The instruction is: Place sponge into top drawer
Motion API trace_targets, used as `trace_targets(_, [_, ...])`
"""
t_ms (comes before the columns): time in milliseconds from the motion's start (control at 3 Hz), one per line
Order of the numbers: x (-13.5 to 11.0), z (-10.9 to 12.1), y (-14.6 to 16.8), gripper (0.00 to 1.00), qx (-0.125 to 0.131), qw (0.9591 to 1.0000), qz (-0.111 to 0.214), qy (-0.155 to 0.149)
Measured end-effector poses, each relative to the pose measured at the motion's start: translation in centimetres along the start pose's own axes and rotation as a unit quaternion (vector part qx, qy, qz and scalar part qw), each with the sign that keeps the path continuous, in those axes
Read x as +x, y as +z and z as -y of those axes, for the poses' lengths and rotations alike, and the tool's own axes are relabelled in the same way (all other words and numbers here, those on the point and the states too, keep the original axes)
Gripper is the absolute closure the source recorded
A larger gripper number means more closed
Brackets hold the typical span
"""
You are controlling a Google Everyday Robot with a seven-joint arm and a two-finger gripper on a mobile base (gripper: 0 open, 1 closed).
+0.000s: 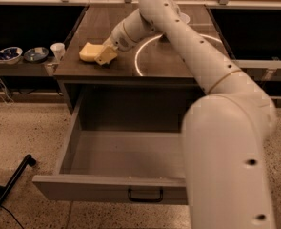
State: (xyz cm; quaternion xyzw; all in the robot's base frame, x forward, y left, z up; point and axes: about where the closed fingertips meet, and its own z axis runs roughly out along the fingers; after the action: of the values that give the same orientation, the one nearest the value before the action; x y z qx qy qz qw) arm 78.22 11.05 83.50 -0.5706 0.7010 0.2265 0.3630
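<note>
Gripper (105,55) sits low on the cabinet top (106,23), near its front-left part, right against the near-right end of the sponge (89,52). You can't tell from this view whether it is clamped on it or just touching.

Sponge lies flat on the top, close to the left edge and a little back from the front edge. The top drawer (83,190) is pulled well out directly below; its floor is bare where visible, and its handle (145,195) sits mid-front.

Your room: the drawer's left and middle are open from above. The robot's own big arm link (225,166) covers the drawer's right side and front-right corner.

A thin white ring (136,61) is marked on the top just right of the gripper. Off to the left, a low shelf holds two bowls (9,54) and a white cup (57,50), well apart from the sponge. A black pole (11,185) lies on the floor at lower left, clear of the drawer front.
</note>
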Motion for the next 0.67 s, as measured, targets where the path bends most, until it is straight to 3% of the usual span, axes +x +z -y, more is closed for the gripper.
trace_targets(333, [-4.0,-2.6,-8.1,1.0,0.058,0.9916,0.063,-0.097])
trace_targets(667, [-8.7,-7.8,-13.8,1.0,0.101,0.9705,0.14,-0.168])
